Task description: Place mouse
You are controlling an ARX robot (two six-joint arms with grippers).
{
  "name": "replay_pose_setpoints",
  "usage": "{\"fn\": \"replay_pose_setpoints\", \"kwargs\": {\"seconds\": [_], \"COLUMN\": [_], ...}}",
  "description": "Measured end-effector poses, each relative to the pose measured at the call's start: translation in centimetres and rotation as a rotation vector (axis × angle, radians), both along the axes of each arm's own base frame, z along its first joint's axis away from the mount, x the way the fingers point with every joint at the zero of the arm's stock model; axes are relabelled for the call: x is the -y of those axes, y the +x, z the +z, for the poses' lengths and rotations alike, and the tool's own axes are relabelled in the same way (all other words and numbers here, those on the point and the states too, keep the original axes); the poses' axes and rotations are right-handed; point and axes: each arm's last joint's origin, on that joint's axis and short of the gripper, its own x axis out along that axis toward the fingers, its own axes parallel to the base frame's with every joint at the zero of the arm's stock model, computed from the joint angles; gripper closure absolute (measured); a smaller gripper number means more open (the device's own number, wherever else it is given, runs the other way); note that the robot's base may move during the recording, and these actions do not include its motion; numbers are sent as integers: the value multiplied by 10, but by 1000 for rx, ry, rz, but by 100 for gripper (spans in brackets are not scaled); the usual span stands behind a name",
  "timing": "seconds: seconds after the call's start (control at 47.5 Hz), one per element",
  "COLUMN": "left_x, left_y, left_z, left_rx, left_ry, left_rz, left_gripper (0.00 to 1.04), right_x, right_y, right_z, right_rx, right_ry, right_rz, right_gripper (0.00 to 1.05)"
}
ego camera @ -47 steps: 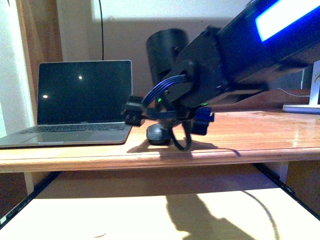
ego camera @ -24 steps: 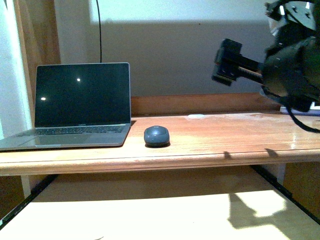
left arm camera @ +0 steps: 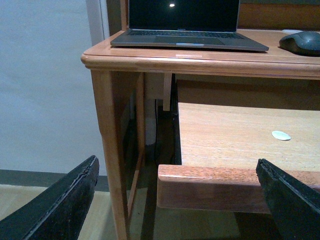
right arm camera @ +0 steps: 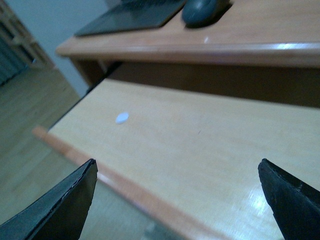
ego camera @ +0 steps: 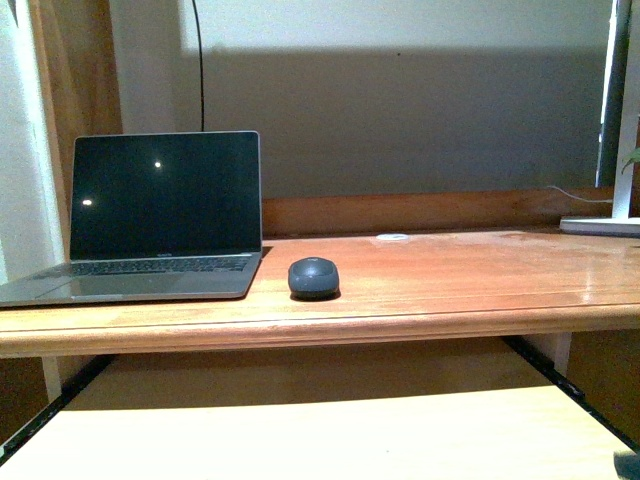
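In the front view, the mouse [ego camera: 314, 277] sits flat on the wooden desk [ego camera: 450, 285], just beside the right front corner of the open laptop [ego camera: 160, 215], whose screen is dark apart from two small bright reflections. The mouse is apart from the laptop's edge, with nothing touching it. A pull-out shelf [ego camera: 330, 440] of paler wood extends below the desk top, and a white lamp base [ego camera: 602, 226] stands at the far right with a thin cable running to it. Neither arm appears in this view, except for a dark sliver at the bottom right corner that is too small to identify. In the left wrist view, the left gripper [left arm camera: 180, 200] hangs low in front of the desk's outer leg, its two dark fingertips [left arm camera: 62, 205] set wide apart with nothing between them; beyond them show the desk edge, the laptop [left arm camera: 185, 30] and the mouse [left arm camera: 301, 42] on top, and a small white spot [left arm camera: 281, 135] on the shelf [left arm camera: 235, 145]. In the right wrist view, the right gripper [right arm camera: 177, 200] is likewise spread, its fingertips [right arm camera: 290, 200] at the picture's two lower corners and holding nothing, hovering over the shelf [right arm camera: 200, 150]; the mouse [right arm camera: 200, 11] lies up on the desk next to the laptop [right arm camera: 135, 15], well apart from this gripper, and the same white spot [right arm camera: 122, 118] marks the shelf.
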Motion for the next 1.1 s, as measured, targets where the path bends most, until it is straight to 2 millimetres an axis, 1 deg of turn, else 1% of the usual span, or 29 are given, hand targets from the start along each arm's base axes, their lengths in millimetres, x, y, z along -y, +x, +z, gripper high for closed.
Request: {"fn": "replay_pose_setpoints", "kwargs": {"seconds": [0.063,0.19,0.253,0.358,0.463,0.611,0.843,1.095], "left_x": [0,0,0,0,0,0,0,0], "left_y": [0,0,0,0,0,0,0,0], "left_z": [0,0,0,0,0,0,0,0], "left_rx": [0,0,0,0,0,0,0,0], "left_ry": [0,0,0,0,0,0,0,0], "left_rz": [0,0,0,0,0,0,0,0], "left_gripper": [8,8,8,8,8,8,8,8], "right_x": [0,-1,-1,-4,-13,-28,-51,-73], "right_y": [-11,-24,-28,-30,-25,-16,5,46], "right_z": [-10,-21,-26,-37,-47,-55,-61,-57], "right_rx": [-19,-36,-47,-43,-28,9,21,37], "right_ry": [-28,-54,-70,-127,-179,-219,-235,-221], "right_rz": [73,194,233,249,222,183,120,-48], "right_gripper": [7,7,7,7,7,7,7,7]}}
